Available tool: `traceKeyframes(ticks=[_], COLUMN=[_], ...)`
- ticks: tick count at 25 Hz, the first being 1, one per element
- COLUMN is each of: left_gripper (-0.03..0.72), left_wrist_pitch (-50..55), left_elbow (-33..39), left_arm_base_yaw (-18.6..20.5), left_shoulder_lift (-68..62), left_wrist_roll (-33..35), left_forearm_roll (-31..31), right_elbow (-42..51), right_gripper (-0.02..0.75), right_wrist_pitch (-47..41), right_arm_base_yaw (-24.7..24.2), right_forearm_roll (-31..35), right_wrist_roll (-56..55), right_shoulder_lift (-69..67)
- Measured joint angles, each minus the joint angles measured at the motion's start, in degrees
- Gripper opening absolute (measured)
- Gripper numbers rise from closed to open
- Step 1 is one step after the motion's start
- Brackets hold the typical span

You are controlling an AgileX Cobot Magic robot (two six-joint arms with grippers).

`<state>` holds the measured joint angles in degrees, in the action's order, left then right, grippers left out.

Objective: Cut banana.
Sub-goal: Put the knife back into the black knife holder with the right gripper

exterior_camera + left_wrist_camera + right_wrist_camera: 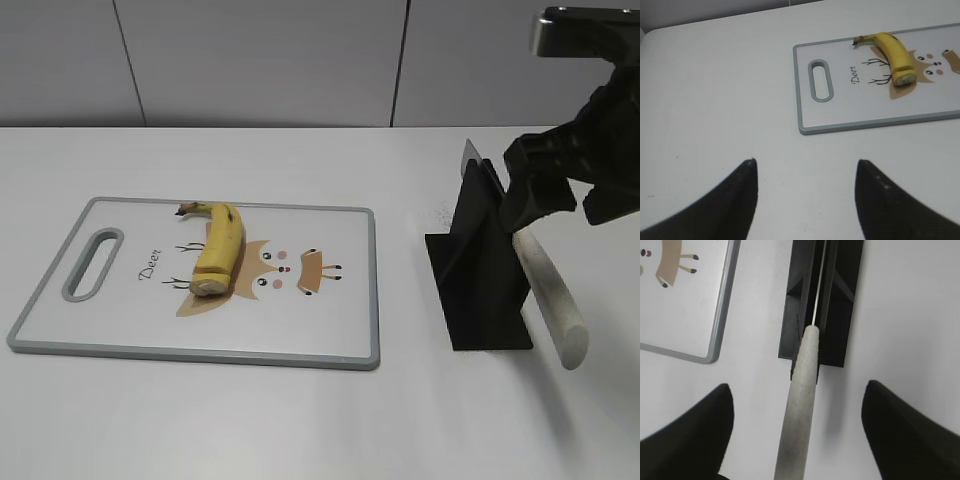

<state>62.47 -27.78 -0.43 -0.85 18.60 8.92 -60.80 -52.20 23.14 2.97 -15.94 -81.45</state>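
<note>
The banana (217, 250) lies on the white cutting board (120, 330), stem end far, blunt cut end near; it also shows in the left wrist view (895, 55). A knife with a pale grey handle (550, 297) sits blade-down in a black holder (480, 270). My right gripper (797, 390) is open, its fingers spread on either side of the knife handle (802, 405) without touching it. My left gripper (805, 165) is open and empty above bare table, left of and nearer than the board (860, 112).
The board has a grey rim, a handle slot (92, 262) at its left and a cartoon deer print (290, 270). The black holder (822, 295) stands on the white table right of the board. A grey wall runs behind the table.
</note>
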Motion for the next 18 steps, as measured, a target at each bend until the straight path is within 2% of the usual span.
traceKeyframes(ticks=[11,18], left_gripper=[0.589,0.589], left_wrist_pitch=[0.0,0.0], left_elbow=[0.0,0.0], left_arm_base_yaw=[0.0,0.0], left_shoulder_lift=[0.0,0.0], left_wrist_roll=[-0.04,-0.04], left_forearm_roll=[0.0,0.0], right_elbow=[0.0,0.0], right_gripper=[0.595,0.595], right_wrist_pitch=[1.4,-0.75], right_arm_base_yaw=[0.0,0.0], right_forearm_roll=[0.0,-0.01], right_wrist_roll=[0.05,4.53], right_shoulder_lift=[0.0,1.07])
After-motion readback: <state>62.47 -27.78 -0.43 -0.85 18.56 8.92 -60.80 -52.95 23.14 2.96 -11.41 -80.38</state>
